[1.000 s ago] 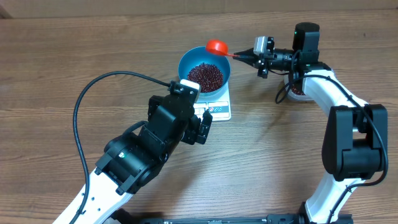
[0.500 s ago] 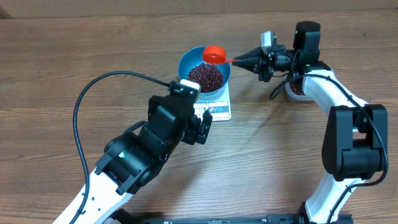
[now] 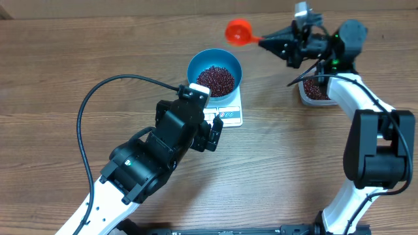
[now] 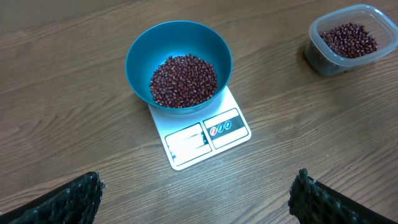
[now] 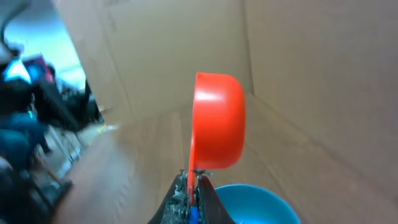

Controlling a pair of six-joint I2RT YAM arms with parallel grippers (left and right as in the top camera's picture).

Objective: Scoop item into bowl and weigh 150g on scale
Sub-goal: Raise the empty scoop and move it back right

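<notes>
The blue bowl stands on the white scale and holds a mound of dark red beans. My right gripper is shut on the handle of a red scoop, held in the air behind and to the right of the bowl. In the right wrist view the scoop is turned on its side above the bowl's rim, and no beans show in it. My left gripper is open and empty, just in front of the scale.
A clear plastic tub of the same beans sits right of the scale, under the right arm; it also shows in the left wrist view. A black cable loops over the table at the left. A cardboard wall stands behind.
The right gripper has lifted the scoop from over the bowl's far rim up and back to the right. The left arm has not moved.
</notes>
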